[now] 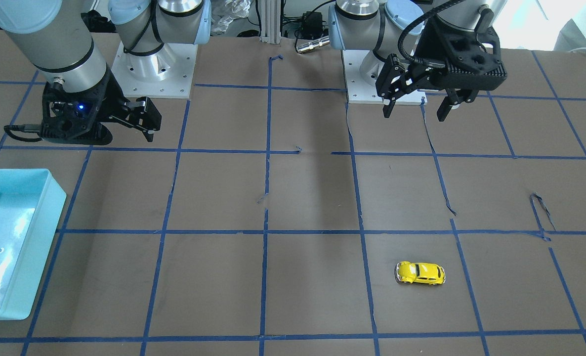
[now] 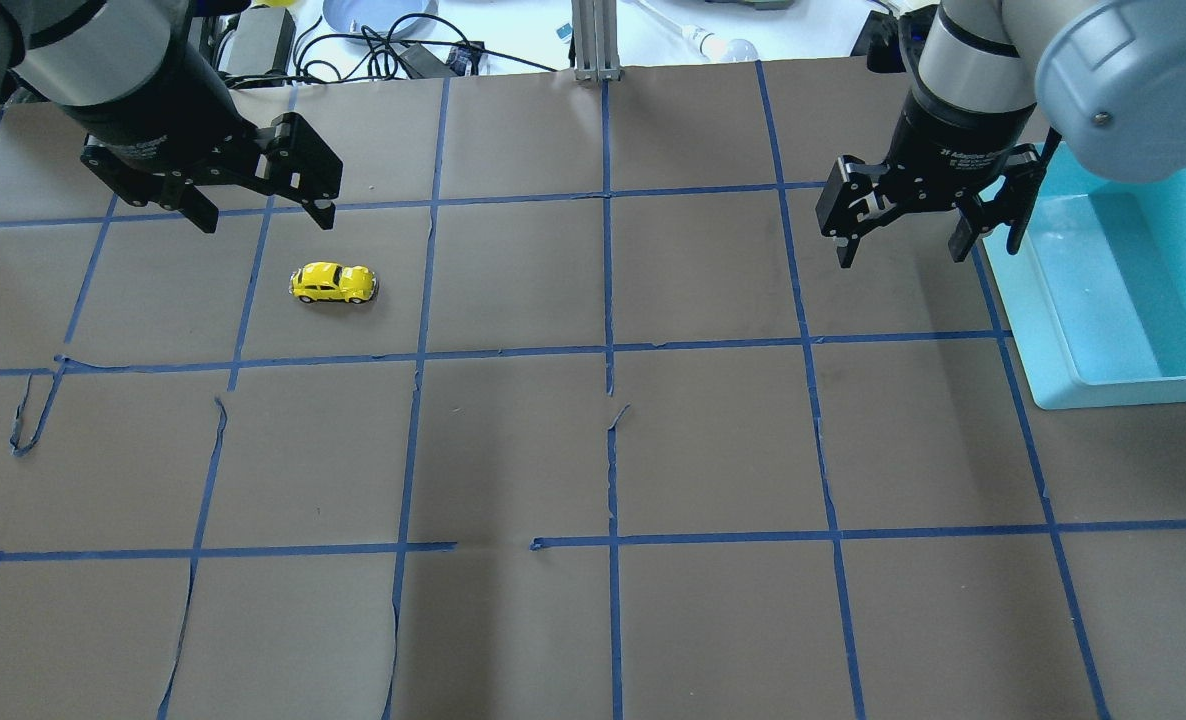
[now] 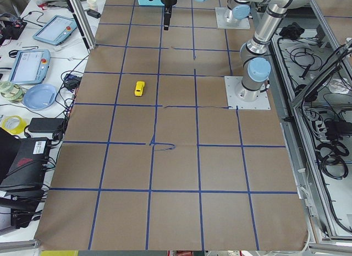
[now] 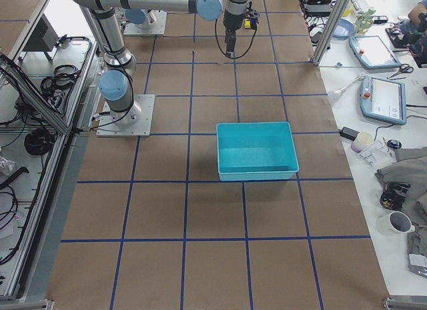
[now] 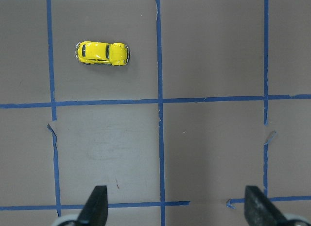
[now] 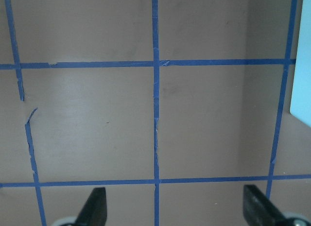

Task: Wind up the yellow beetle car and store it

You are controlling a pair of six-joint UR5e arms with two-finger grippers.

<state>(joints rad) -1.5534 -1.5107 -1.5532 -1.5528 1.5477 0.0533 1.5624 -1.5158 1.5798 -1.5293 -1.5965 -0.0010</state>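
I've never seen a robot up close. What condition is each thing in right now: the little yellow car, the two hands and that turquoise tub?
yellow beetle car: standing on its wheels on the table, nothing touching it.
left hand: open, holding nothing, raised above the table near the car.
right hand: open, holding nothing, raised near the tub.
turquoise tub: upright on the table, nothing seen inside.

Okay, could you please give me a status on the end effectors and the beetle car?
Left end effector open, empty. Right end effector open, empty. Yellow beetle car on table, untouched. Nothing blocking it.
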